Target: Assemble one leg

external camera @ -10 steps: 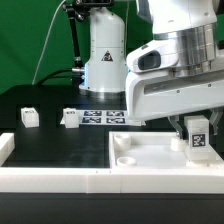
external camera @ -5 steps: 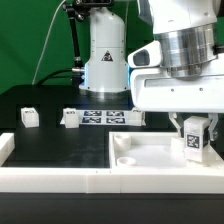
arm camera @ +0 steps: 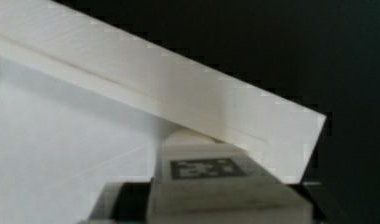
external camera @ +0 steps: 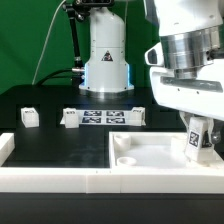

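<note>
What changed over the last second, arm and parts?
The gripper, shut on the leg, swung toward the exterior view's right. The leg turned and now tilts over the panel. Nothing was released. The loose legs, marker board and panel stayed put.

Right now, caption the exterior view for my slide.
Gripper holds a small white tagged plastic leg at a corner of the large white square tray-like panel.

A robotics lab: a plain green backdrop (external camera: 28,40) stands behind a matte black tabletop (external camera: 45,104), where a white robot-arm pedestal (external camera: 107,55) rises near the marker board (external camera: 105,118) with its black-and-white square tags.
</note>
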